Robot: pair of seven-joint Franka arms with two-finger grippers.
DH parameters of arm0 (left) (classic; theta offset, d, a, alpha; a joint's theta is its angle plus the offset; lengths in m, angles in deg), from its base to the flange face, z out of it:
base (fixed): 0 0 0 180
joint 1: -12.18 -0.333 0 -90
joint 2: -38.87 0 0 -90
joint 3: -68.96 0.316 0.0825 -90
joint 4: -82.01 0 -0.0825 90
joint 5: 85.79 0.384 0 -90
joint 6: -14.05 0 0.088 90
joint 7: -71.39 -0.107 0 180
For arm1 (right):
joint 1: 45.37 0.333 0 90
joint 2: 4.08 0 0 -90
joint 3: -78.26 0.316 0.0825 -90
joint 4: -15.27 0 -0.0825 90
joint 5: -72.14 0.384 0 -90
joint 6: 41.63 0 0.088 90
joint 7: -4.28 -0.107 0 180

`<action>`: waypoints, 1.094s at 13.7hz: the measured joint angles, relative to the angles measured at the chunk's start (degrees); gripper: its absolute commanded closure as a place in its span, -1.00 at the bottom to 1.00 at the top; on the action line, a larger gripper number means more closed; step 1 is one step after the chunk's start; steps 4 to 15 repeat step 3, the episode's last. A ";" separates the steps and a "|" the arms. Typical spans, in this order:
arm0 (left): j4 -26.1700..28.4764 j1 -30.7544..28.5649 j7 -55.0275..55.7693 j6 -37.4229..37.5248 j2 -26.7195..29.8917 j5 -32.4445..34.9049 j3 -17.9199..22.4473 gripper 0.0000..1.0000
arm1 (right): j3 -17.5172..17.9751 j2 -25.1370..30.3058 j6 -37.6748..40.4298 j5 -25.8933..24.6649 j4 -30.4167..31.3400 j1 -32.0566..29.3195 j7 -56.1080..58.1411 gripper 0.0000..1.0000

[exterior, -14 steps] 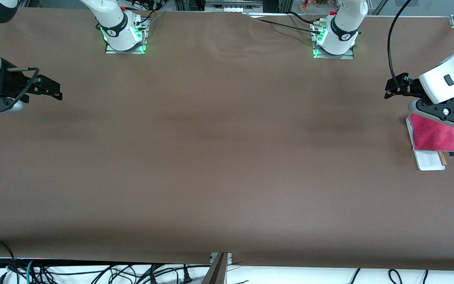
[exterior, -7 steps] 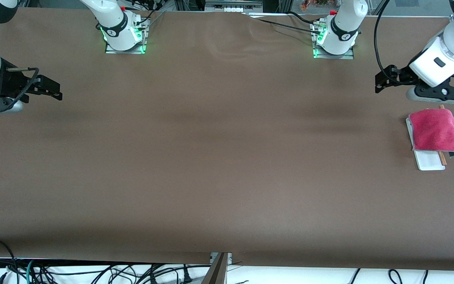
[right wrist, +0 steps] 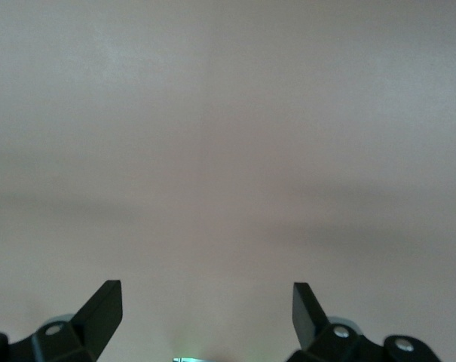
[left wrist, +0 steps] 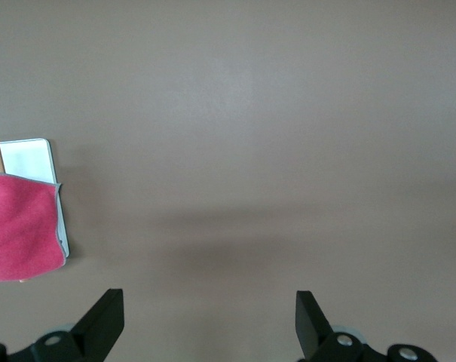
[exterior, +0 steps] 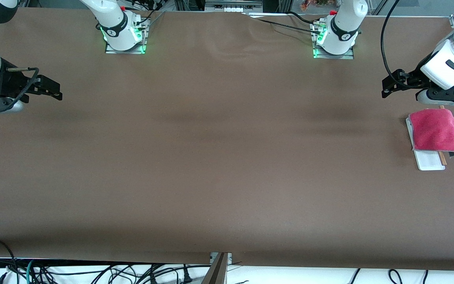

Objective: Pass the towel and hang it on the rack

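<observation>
The pink-red towel hangs draped over the rack at the left arm's end of the table. The rack's white base and the brown ends of its rods stick out from under the cloth. My left gripper is open and empty, in the air over bare table close to the rack. In the left wrist view the towel and the rack base lie off to one side of the open gripper. My right gripper is open and empty and waits over the right arm's end of the table; the right wrist view shows only bare table past its gripper.
The brown table top stretches between the two arms. The arm bases stand along the table's edge farthest from the front camera. Cables lie off the edge nearest to it.
My left gripper has turned and drawn back slightly from the towel toward the arm bases, then shifted slightly. The towel stays on the rack. The right arm has not moved.
</observation>
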 measured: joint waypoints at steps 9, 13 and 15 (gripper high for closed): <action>-0.29 -0.47 0.09 0.00 -0.07 0.00 -1.00 -1.00 | 0.00 0.00 0.00 0.00 0.00 0.00 0.00 -1.00; -0.29 -0.47 0.09 0.00 -0.07 0.00 -1.00 -1.00 | 0.00 0.00 0.00 0.00 0.00 0.00 0.00 -1.00; -0.29 -0.47 0.09 0.00 -0.07 0.00 -1.00 -1.00 | 0.00 0.00 0.00 0.00 0.00 0.00 0.00 -1.00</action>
